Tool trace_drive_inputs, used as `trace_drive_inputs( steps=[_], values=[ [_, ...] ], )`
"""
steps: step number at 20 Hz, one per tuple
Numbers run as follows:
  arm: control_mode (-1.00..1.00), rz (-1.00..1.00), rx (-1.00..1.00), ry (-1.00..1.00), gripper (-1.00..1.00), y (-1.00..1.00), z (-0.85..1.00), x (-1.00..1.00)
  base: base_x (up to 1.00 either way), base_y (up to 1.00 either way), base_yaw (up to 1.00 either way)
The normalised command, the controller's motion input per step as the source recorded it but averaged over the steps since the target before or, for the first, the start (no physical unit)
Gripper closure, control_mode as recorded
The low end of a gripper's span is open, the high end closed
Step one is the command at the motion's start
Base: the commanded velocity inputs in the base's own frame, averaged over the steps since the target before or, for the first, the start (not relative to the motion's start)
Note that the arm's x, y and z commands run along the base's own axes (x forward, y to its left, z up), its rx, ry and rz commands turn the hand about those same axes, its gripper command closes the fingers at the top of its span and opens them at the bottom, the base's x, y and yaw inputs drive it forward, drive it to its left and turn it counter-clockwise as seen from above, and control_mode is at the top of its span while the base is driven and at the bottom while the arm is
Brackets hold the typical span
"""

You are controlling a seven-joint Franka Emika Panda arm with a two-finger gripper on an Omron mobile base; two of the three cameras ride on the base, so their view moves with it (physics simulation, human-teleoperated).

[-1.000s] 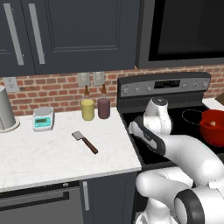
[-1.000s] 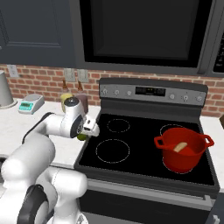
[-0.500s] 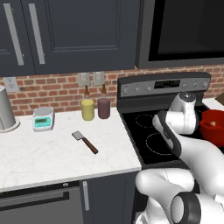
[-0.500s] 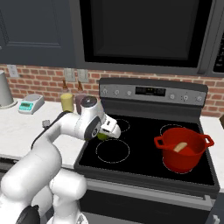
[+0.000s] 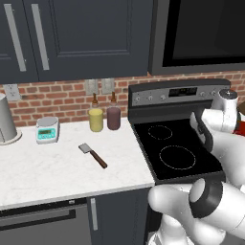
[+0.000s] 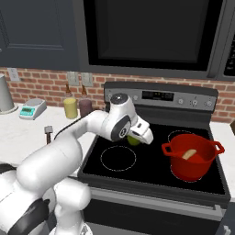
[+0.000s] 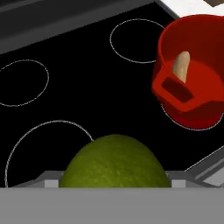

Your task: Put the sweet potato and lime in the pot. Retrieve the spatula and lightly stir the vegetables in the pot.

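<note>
My gripper [image 6: 137, 137] is shut on the yellow-green lime [image 6: 133, 140] and hangs over the middle of the black stovetop, left of the red pot [image 6: 197, 166]. The lime [image 7: 114, 162] bulges between the fingers at the bottom of the hand view. On the right front burner stands the red pot [image 7: 194, 109], and the tan sweet potato [image 7: 180, 65] lies inside it [image 6: 189, 154]. The spatula [image 5: 93, 155], grey blade and dark brown handle, lies flat on the white counter left of the stove; its blade [image 6: 47, 130] also peeks out from behind the arm.
A yellow jar [image 5: 95, 119] and a dark jar [image 5: 114, 117] stand against the brick wall by the stove. A small scale [image 5: 47, 129] and a grey canister [image 5: 4, 119] sit farther left. The stove's control panel [image 6: 160, 95] rises behind, a microwave [image 6: 147, 32] hangs above.
The arm has swung right, carrying the lime from the stove's left edge to the middle of the cooktop, closer to the pot. The spatula and the pot have not moved.
</note>
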Motion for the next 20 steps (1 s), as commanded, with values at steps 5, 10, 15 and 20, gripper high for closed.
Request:
trace_drive_inputs(
  steps=[5,10,15,20],
  values=[
    [-1.00,-0.13,-0.03,0.03,1.00,-0.99,0.00,0.15,0.00,0.00,0.00],
    [-1.00,-0.09,-0.04,0.00,1.00,-0.89,-0.01,0.24,0.00,0.00,0.00],
    [-1.00,-0.03,-0.01,0.00,1.00,-0.66,-0.05,0.23,0.00,0.00,0.00],
    [-1.00,0.00,0.00,0.00,1.00,-0.63,-0.23,0.25,0.00,0.00,0.00]
  ],
)
